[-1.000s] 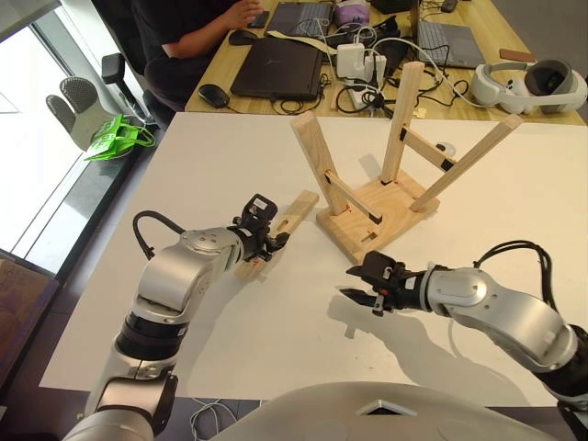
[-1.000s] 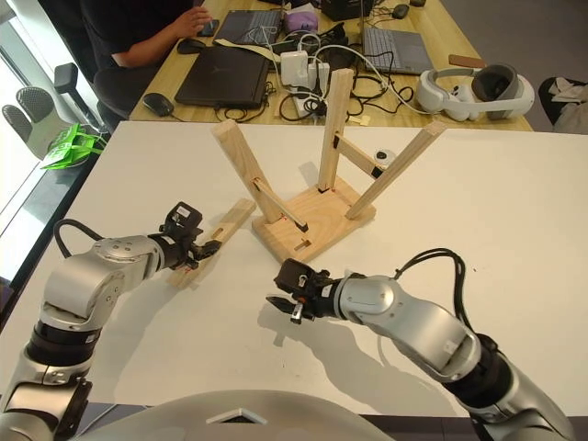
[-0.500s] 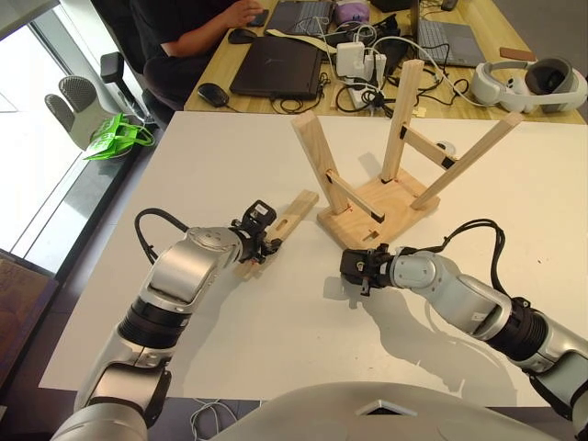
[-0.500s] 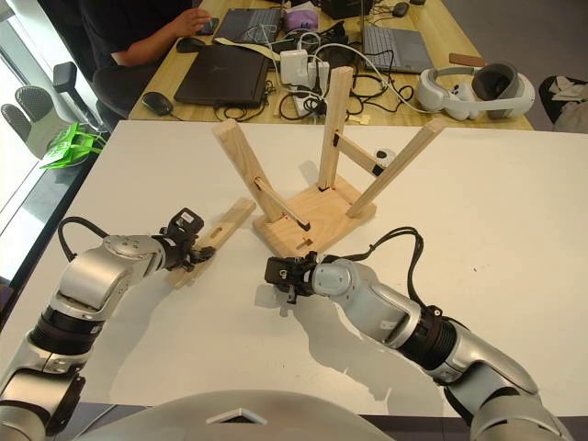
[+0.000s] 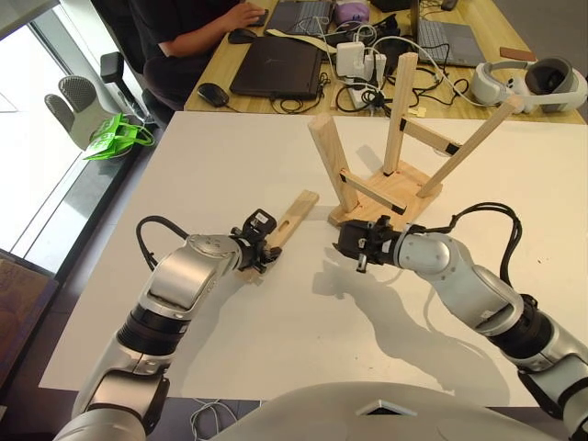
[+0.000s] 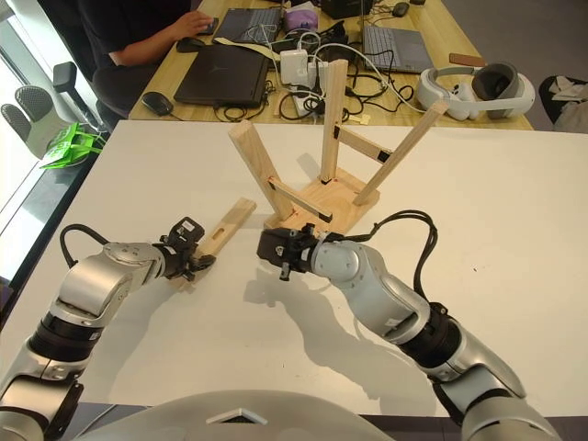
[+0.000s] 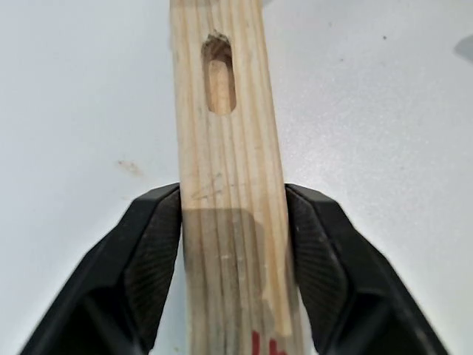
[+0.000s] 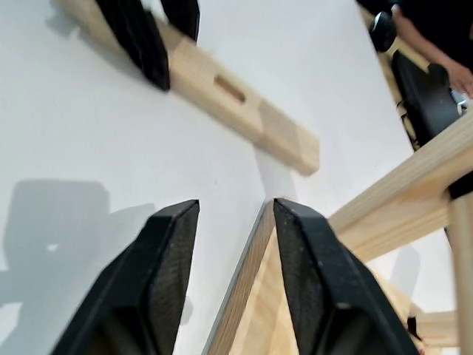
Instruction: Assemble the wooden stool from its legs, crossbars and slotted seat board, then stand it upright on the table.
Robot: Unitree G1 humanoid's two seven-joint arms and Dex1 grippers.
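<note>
Wooden stool (image 5: 390,179), part-built, sits upside down toward the far edge of the white counter (image 5: 230,147), about midway along it. Its slotted seat board (image 6: 322,204) is at the bottom and three legs splay upward, joined by crossbars (image 5: 375,195). The board lies flat on the counter.

The right pincer (image 8: 235,211) is at the board's near corner. Its fingers (image 8: 166,266) are spread, with the board's edge in the gap between them; whether either finger touches the wood is unclear.

A loose leg (image 5: 292,209) lies flat on the counter just left of the stool, well apart from it, with an oblong slot (image 7: 219,76) facing up. The left pincer (image 7: 233,214) is clamped on this leg's near end, one pad pressed against each long side.
</note>
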